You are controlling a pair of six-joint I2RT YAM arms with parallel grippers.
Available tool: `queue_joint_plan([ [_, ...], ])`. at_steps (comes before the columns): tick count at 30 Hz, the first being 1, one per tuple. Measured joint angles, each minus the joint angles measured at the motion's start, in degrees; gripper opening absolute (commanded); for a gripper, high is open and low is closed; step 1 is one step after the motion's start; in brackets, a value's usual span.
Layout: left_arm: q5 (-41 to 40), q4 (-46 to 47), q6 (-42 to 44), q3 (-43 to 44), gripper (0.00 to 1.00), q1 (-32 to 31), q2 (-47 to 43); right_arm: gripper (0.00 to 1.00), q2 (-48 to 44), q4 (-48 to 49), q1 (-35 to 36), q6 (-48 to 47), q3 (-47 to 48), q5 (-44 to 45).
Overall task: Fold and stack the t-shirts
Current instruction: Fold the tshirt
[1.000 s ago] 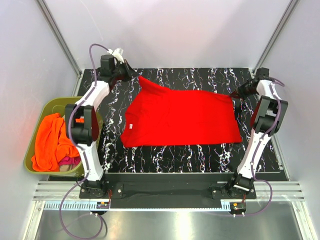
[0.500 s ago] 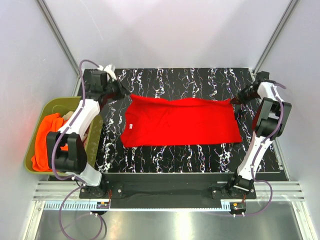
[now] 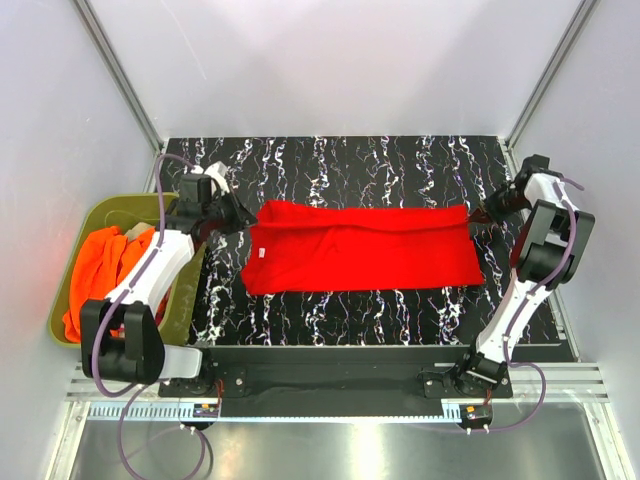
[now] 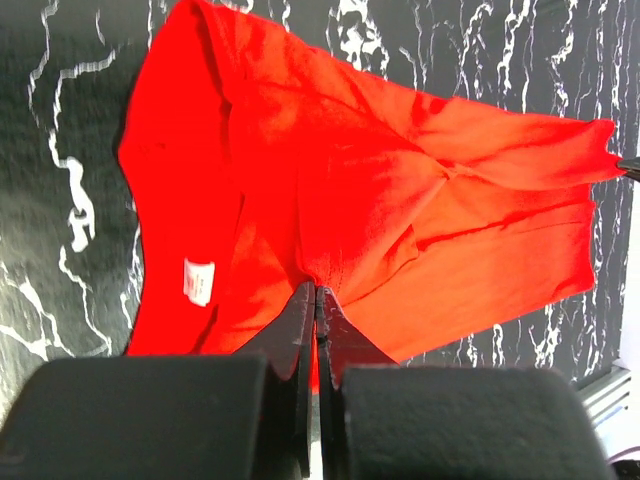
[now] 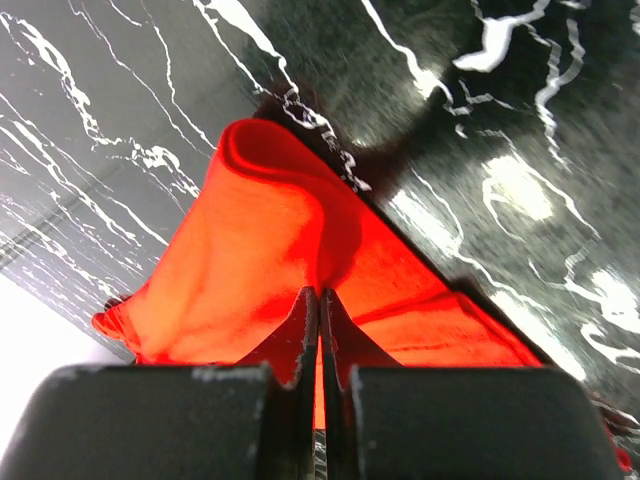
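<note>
An orange cloth t-shirt (image 3: 100,275) sits in the olive-green plastic tub (image 3: 118,203). The left pincer (image 4: 316,290) is clamped on the bright red cloth t-shirt (image 3: 370,255), which lies on the black marbled surface (image 3: 400,165). The right pincer (image 5: 319,293) is clamped on its opposite far corner. This is likely mid lengthwise fold: next, lay the edge down evenly and release.

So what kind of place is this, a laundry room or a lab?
Most likely a robotics lab test cell: two robot arms bolted to a black marbled table, plain white panels on metal framing around it, and a red t-shirt laid out beside a green tub of more clothes.
</note>
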Motion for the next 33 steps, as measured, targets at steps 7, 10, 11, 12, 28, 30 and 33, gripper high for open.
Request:
queue_joint_plan([
  [7,-0.96,-1.88,-1.29,-2.34,0.00,-0.11,-1.62,0.00,-2.23,0.00,-0.31,-0.72,-2.51,0.90],
  [10,-1.64,-2.40,-1.73,-3.13,0.00,-0.11,-2.14,0.00,-2.23,-0.09,-0.35,-0.85,-3.89,0.98],
  [11,-1.84,-2.51,-1.88,-3.54,0.00,-0.11,-2.36,0.00,-2.23,-0.07,-0.35,-0.87,-4.28,1.05],
  [12,-1.97,-2.73,-1.95,-3.91,0.00,-0.11,-2.51,0.00,-2.23,-0.07,-0.35,-0.90,-4.59,1.18],
  [28,-1.22,-4.39,-2.43,-7.74,0.00,-0.13,-4.44,0.00,-2.56,-0.09,-0.42,-1.05,-7.02,4.22],
  [30,-0.94,-4.28,-2.56,-8.33,0.00,-0.28,-5.07,0.00,-2.56,-0.09,-0.44,-1.05,-6.99,4.35],
  [33,-0.35,-4.31,-3.15,-9.42,0.00,-0.66,-6.34,0.01,-2.56,-0.11,-0.46,-1.05,-6.99,4.44],
])
